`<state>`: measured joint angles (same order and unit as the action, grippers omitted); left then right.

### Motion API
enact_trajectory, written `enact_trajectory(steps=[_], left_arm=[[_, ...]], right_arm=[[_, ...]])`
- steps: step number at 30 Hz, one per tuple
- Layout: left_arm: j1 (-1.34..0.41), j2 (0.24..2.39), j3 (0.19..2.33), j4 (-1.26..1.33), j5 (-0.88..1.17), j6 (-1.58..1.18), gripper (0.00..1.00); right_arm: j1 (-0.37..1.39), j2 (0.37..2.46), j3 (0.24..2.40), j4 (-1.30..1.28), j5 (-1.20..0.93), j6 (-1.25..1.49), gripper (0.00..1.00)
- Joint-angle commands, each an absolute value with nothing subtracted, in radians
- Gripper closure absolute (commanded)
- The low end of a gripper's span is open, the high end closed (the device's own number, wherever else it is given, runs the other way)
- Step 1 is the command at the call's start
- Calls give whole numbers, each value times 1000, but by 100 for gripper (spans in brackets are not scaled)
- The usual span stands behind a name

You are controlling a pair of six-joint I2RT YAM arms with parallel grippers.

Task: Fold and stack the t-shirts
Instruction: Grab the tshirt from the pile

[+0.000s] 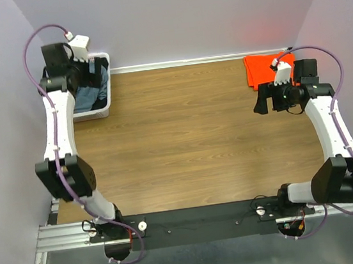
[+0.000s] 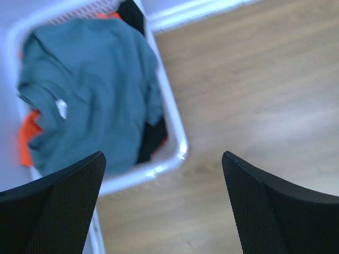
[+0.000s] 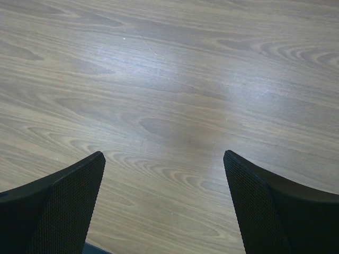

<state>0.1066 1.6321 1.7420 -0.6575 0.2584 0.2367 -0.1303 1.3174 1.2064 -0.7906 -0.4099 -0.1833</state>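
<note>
A slate blue-grey t-shirt (image 2: 90, 90) lies crumpled on top in the white basket (image 2: 175, 132), with orange cloth (image 2: 27, 138) showing under it at the left. In the top view the blue-grey t-shirt (image 1: 91, 92) fills the basket (image 1: 108, 89) at the far left. A folded orange t-shirt (image 1: 262, 70) lies at the far right of the table. My left gripper (image 1: 95, 71) hangs over the basket's near right side, open and empty (image 2: 164, 206). My right gripper (image 1: 263, 103) is open and empty over bare wood (image 3: 164, 206), just left and in front of the orange t-shirt.
The wooden table (image 1: 190, 137) lies between the basket and the orange t-shirt. Lilac walls close in at the back and both sides. A dark garment (image 2: 151, 140) lies in the basket under the blue-grey t-shirt.
</note>
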Motion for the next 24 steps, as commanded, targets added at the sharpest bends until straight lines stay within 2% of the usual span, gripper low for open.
enact_trajectory(steps=[1, 10, 21, 23, 24], left_arm=[[182, 1832, 1980, -798, 308, 273, 2], [287, 2123, 2236, -799, 282, 340, 4], [307, 2286, 2217, -716, 271, 322, 4], [307, 2307, 2226, -713, 273, 318, 7], [307, 2312, 2235, -712, 285, 316, 17]], right_arm=[[-129, 1345, 1203, -808, -377, -219, 0], [-127, 1397, 1149, -801, -438, -242, 0], [-127, 1459, 1164, -801, -466, -236, 0], [-127, 1456, 1167, -802, -453, -236, 0], [-129, 1451, 1167, -801, -448, -235, 0]])
